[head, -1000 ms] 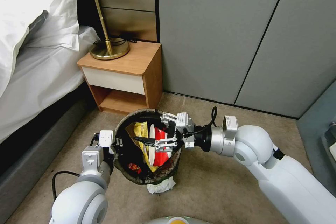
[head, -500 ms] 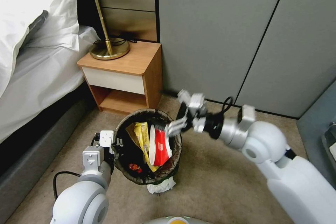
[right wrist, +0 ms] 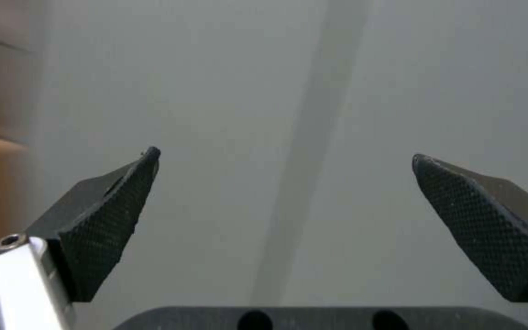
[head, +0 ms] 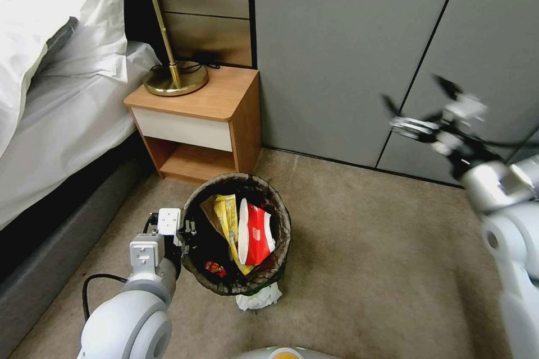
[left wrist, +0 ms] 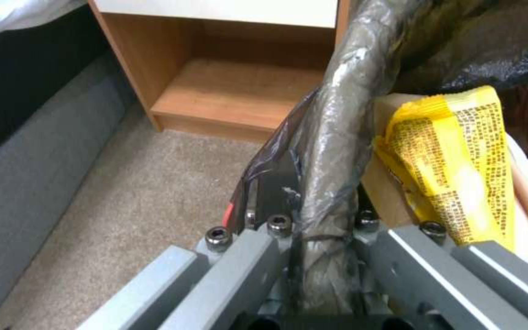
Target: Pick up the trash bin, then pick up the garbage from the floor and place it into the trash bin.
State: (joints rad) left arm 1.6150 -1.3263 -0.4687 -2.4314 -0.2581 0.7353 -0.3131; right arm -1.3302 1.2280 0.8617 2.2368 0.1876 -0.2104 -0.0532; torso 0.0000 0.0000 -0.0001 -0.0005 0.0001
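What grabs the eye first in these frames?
The trash bin on the carpet in front of the nightstand, stuffed with a yellow wrapper and a red-and-white packet, with the left gripper clamped on its bag-covered rim. Next, the right gripper, open and empty, raised high in front of the grey wall panels. A white paper scrap lies on the floor at the bin's near side.

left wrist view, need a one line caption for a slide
Left end effector clamped on the bag-lined rim of the trash bin, a yellow wrapper inside, bedside table behind.
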